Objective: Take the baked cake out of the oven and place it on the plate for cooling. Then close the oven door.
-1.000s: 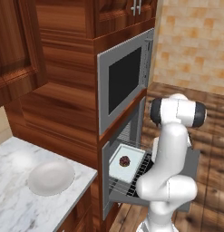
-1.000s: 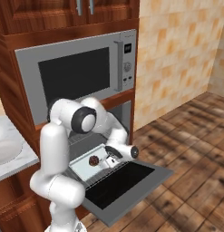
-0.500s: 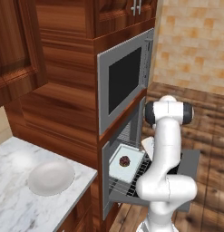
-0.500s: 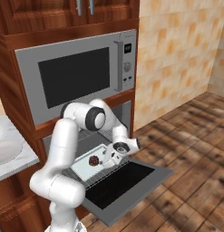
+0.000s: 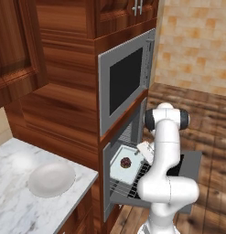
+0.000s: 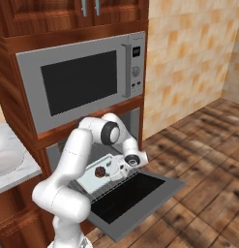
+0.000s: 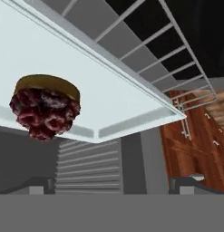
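The baked cake, a small dark brown lump with reddish specks, sits on a pale square tray on the pulled-out wire rack of the oven. The oven door hangs fully open. My gripper is open, level with the tray and just right of the cake, apart from it. The hand view is rolled over: the cake appears upper left on the tray, and my gripper holds nothing. The white plate lies on the marble counter to the left.
A grey microwave with a dark window sits directly above the oven, and wooden cabinets surround both. The wire rack juts out past the tray over the door. Wood floor spreads to the right.
The arm's elbow has swung closer to the oven while the hand stays beside the tray. The cake, tray and door have not moved.
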